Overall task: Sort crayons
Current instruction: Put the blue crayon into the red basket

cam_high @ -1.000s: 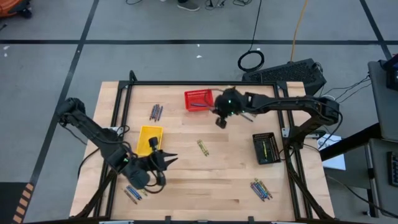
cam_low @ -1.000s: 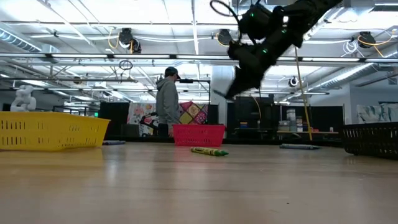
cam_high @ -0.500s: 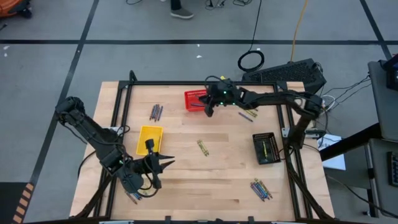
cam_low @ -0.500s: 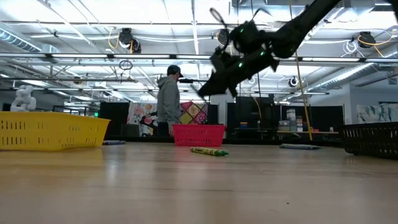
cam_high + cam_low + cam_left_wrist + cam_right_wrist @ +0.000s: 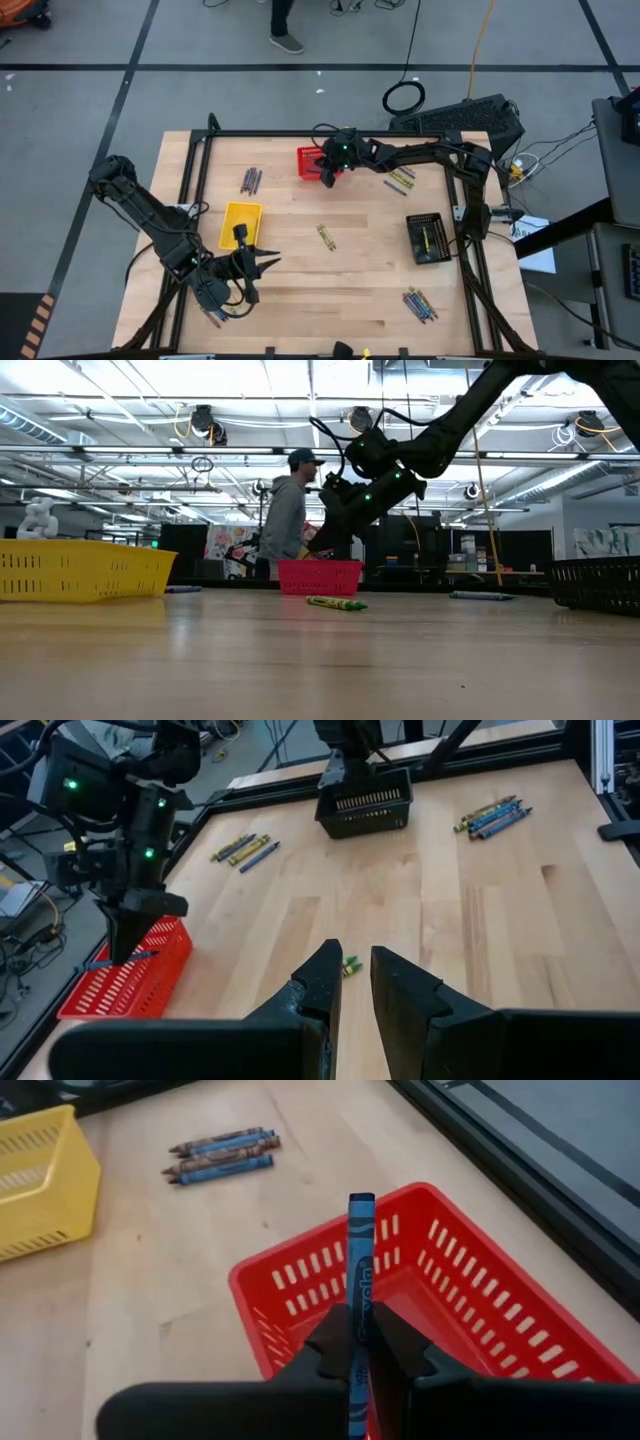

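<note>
The right claw [image 5: 326, 176] hangs over the red basket [image 5: 311, 160] in the upper middle of the overhead frame, its fingers pinched tight on a blue crayon [image 5: 359, 1280] that sticks out past the fingertips above the basket's open top. In the table-level picture the same claw [image 5: 318, 544] shows just above the red basket's [image 5: 319, 576] rim, centre of frame.

The left claw [image 5: 268, 260] sits low and left in the overhead frame, just below the yellow basket [image 5: 240, 225], its fingers a little apart and holding nothing.

Other crayons lie in small groups on the wooden table [image 5: 360, 270]: one bunch [image 5: 250, 180] at upper left between the two baskets, a pair [image 5: 326, 237] near the centre, some [image 5: 400, 182] right of the red basket, a cluster [image 5: 419, 304] at lower right, and a few [image 5: 211, 312] by the left arm at bottom left. A black basket [image 5: 427, 238] at the right holds more.

A person [image 5: 287, 515] stands in the room behind the table.
</note>
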